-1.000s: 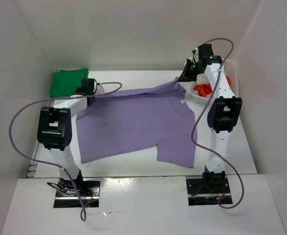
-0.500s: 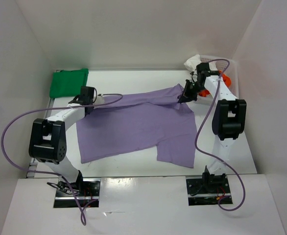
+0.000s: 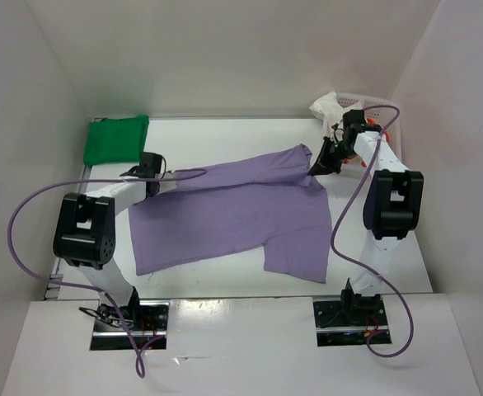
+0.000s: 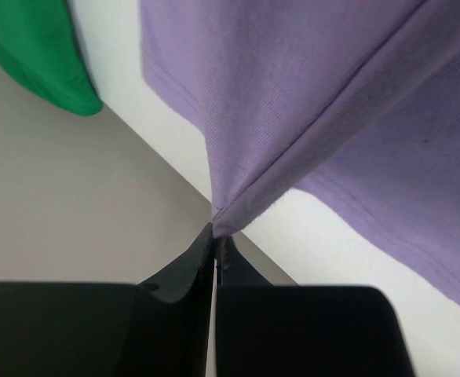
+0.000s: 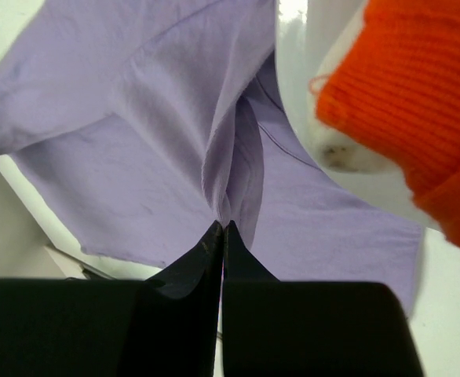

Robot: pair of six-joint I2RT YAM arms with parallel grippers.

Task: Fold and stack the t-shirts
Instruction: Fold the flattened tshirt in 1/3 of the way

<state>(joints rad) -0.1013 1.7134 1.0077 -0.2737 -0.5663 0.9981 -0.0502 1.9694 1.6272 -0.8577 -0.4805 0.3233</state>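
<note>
The left pincer (image 3: 157, 178) is closed on the far left edge of the lavender t-shirt (image 3: 225, 216). The right pincer (image 3: 316, 167) is closed on a fold of the same t-shirt at its far right side. Between the two pincers the far edge of the cloth is raised and stretched, while the near part lies flat in the middle of the bench (image 3: 225, 136). The green t-shirt (image 3: 115, 139) lies at the far left corner of the bench. The orange-red t-shirt (image 5: 403, 94) is in the white basket (image 5: 371, 184) near the far right corner.
</note>
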